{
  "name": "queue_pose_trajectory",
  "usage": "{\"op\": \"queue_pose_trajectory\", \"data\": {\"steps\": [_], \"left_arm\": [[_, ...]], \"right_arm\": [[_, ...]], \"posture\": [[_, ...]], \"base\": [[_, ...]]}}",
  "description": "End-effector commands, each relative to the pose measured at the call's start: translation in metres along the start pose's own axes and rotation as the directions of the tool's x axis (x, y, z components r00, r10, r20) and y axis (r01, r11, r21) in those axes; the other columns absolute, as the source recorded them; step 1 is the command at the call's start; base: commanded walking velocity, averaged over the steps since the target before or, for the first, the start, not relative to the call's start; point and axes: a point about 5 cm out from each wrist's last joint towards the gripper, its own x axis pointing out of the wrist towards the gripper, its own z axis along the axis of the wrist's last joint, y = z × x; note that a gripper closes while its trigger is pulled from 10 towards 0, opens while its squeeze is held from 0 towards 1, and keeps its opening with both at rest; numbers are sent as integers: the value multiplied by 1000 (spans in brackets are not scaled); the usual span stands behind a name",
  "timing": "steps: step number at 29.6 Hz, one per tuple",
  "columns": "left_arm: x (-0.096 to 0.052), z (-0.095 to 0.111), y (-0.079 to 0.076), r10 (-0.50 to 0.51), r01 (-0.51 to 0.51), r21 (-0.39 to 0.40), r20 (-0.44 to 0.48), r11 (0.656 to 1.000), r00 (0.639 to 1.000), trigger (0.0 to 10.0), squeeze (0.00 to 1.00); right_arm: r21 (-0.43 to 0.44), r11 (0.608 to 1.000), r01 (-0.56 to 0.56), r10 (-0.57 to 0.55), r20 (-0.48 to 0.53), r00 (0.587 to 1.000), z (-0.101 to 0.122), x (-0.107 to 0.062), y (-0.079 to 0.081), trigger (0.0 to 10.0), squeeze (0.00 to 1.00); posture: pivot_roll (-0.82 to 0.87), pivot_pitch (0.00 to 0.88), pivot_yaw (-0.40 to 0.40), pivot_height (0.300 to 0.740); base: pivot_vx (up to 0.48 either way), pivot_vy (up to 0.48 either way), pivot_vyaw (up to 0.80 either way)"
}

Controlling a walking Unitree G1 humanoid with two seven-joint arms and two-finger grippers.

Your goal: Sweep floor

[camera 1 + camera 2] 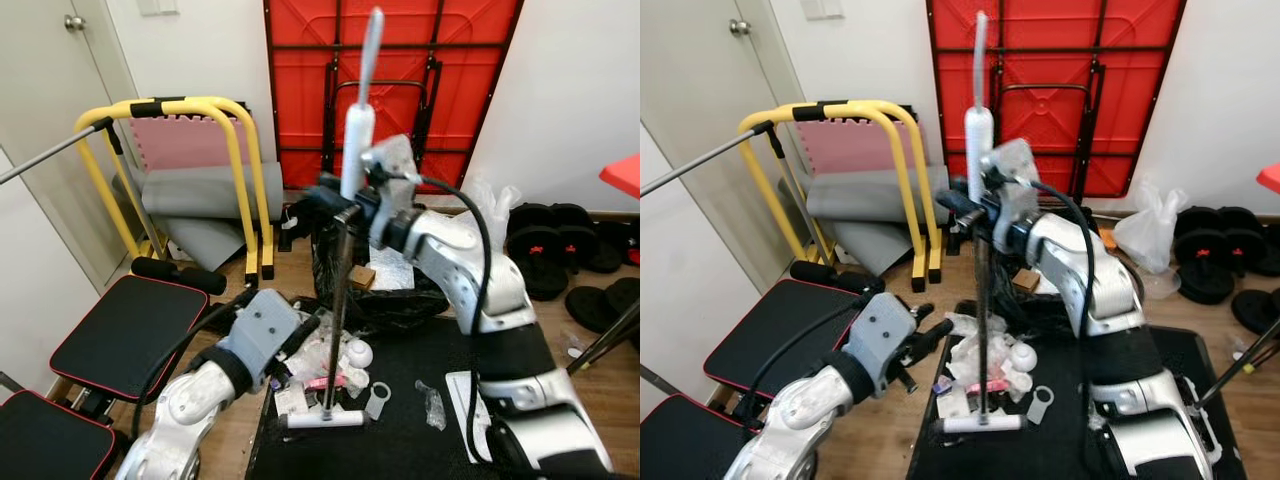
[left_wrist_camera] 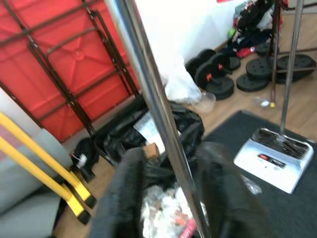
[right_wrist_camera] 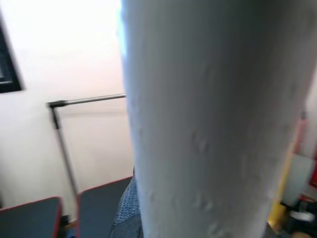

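A broom stands upright on the black mat (image 1: 400,450), its white head (image 1: 322,420) on the floor and its metal pole (image 2: 163,114) rising to a white grip (image 3: 208,124). My right gripper (image 1: 340,205) is shut on the pole just below the white grip. Lower down, my left gripper (image 1: 312,328) is open, with the pole between its black fingers (image 2: 124,198) and a gap on either side. Behind the broom head lies a pile of litter (image 1: 340,360): crumpled paper, wrappers, a white ball. A white dustpan (image 2: 275,158) rests on the mat to my right.
A black rubbish bag (image 1: 400,300) lies behind the litter. A yellow rack (image 1: 190,110) and grey mats stand at the back left, a folded red table (image 1: 390,70) against the wall. A black bench (image 1: 120,330) is at my left, weight plates (image 1: 560,250) at the right.
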Motion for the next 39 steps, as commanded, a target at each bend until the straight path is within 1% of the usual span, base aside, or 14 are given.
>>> {"op": "queue_pose_trajectory", "data": {"steps": [1,6,7,9,13,15,16,17,18,20,21,30,31,39], "left_arm": [[0,-7,2,-2,2,11,-33,1000,999,10000,1000],[-1,-12,14,53,-50,32,-73,998,996,10000,1000],[-2,-16,16,59,-53,58,-96,997,994,10000,1000],[-2,-16,16,59,-53,58,-96,997,994,10000,1000],[1,-21,22,120,-110,74,-144,991,982,10000,1000],[7,-21,21,122,-126,-12,-163,992,979,10000,1000],[12,-17,15,84,-96,-79,-149,992,985,10000,937],[14,-15,11,55,-72,-122,-135,990,989,10000,514],[18,-10,5,26,-45,-172,-109,984,994,10000,251],[20,-8,2,9,-28,-203,-92,979,996,10000,251],[22,-6,-1,-3,-15,-211,-83,977,997,10000,0],[30,-5,-11,-64,51,-171,-71,984,995,10000,0],[30,-4,-11,-67,54,-174,-69,983,995,0,0],[29,-4,-13,-86,73,-196,-58,978,995,0,0]], "right_arm": [[14,1000,-27,27,-38,999,-3,5,4,10000,0],[47,997,-58,61,-63,996,-6,12,14,10000,0],[52,996,-69,72,-61,996,-6,13,16,10000,0],[52,996,-69,72,-61,996,-6,13,16,10000,0],[87,993,-80,83,-35,996,-2,17,20,10000,0],[125,986,-108,109,-5,994,4,20,26,10000,0],[136,983,-125,125,11,992,7,22,29,10000,0],[142,980,-136,135,21,991,9,23,31,10000,0],[151,978,-146,143,31,989,11,24,33,10000,0],[157,976,-152,147,38,988,12,25,34,10000,0],[168,973,-156,151,44,988,13,25,35,10000,0],[220,963,-156,137,100,986,30,25,31,10000,0],[223,962,-155,135,104,985,32,24,30,10000,0],[230,962,-149,124,123,985,39,23,26,10000,0]], "posture": [[-13,5,-33,740],[-10,8,-30,740],[-10,9,-29,740],[-10,9,-29,740],[-9,9,-29,740],[-9,9,-29,740],[-8,5,-30,740],[-8,5,-30,740],[-9,3,-29,740],[-9,3,-29,740],[-8,2,-27,740],[-14,0,-24,740],[-14,0,-24,740],[-15,0,-24,740]], "base": [[0,0,0],[0,0,0],[0,0,0],[0,0,0],[0,0,0],[0,0,0],[0,0,0],[0,0,0],[0,0,0],[0,0,0],[0,0,0],[0,0,0],[0,0,0],[0,0,0]]}}
